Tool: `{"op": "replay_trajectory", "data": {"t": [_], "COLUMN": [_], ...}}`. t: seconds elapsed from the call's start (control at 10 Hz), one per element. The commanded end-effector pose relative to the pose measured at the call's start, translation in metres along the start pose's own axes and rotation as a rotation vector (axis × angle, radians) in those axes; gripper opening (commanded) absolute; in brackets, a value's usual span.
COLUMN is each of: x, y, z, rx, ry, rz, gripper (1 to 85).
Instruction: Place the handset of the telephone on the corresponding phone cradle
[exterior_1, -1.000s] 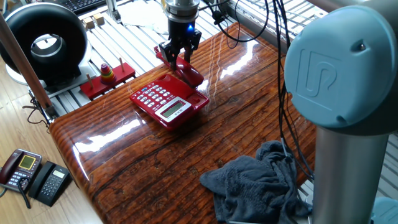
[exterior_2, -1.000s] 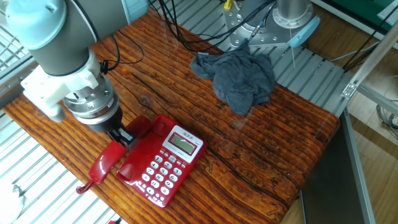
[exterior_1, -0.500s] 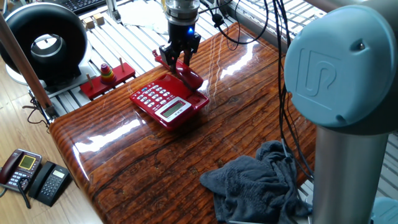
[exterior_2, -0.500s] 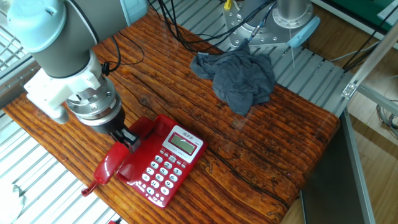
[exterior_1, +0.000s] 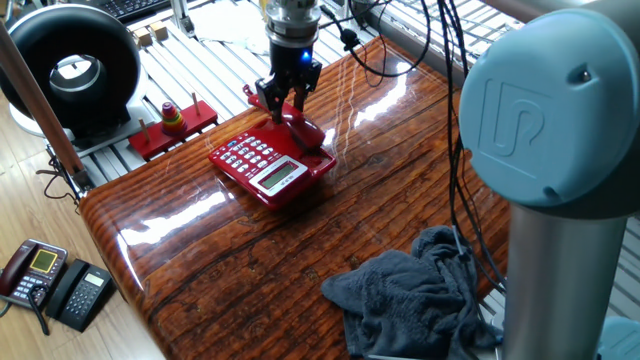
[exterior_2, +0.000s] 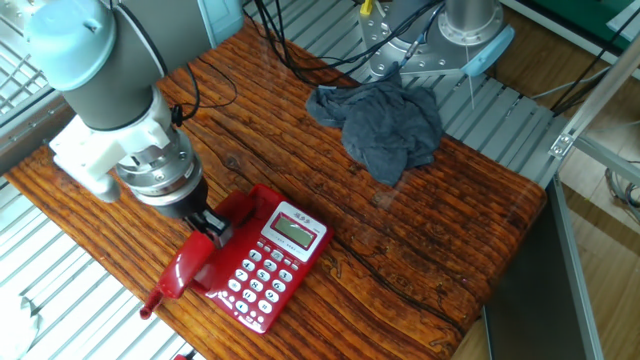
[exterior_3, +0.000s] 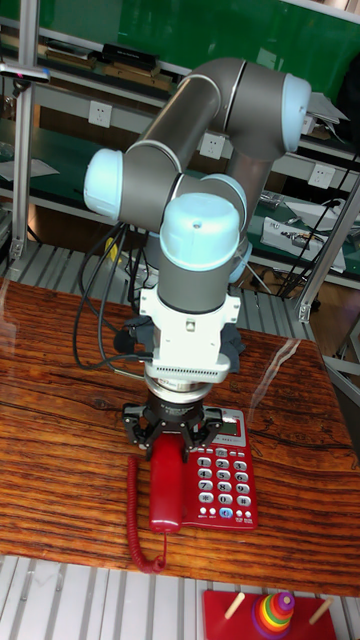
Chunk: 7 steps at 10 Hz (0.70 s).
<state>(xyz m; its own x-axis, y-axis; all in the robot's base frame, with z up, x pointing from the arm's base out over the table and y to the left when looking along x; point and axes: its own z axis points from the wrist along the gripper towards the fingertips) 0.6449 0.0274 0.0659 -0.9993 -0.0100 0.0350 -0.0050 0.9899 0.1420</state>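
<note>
The red telephone (exterior_1: 262, 165) (exterior_2: 272, 260) (exterior_3: 224, 472) sits near one end of the wooden table. My gripper (exterior_1: 283, 100) (exterior_2: 213, 231) (exterior_3: 170, 443) is shut on the middle of the red handset (exterior_1: 309, 130) (exterior_2: 188, 272) (exterior_3: 166, 500). The handset lies lengthwise over the phone's keypad-side strip, so the phone cradle is partly hidden beneath it. I cannot tell whether the handset touches the base. Its red coiled cord (exterior_3: 134, 520) runs along the outer side toward the table edge.
A crumpled grey cloth (exterior_1: 415, 290) (exterior_2: 385, 125) lies at the other end of the table. A red ring-stacking toy (exterior_1: 172, 122) (exterior_3: 272, 612) stands just past the table edge by the phone. Two dark phones (exterior_1: 50, 280) lie on the floor. Black cables (exterior_2: 300, 50) hang behind.
My gripper has lowered the handset a little toward the phone, still shut on it.
</note>
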Motion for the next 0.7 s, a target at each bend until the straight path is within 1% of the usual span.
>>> {"op": "replay_trajectory", "data": {"t": [0.0,0.6], "x": [0.0082,0.0139], "y": [0.0076,0.0092], "z": [-0.0005,-0.0009], "rx": [-0.023,-0.027], "ry": [0.006,0.013], "rz": [0.017,0.019], "gripper": [33.3,32.7]}}
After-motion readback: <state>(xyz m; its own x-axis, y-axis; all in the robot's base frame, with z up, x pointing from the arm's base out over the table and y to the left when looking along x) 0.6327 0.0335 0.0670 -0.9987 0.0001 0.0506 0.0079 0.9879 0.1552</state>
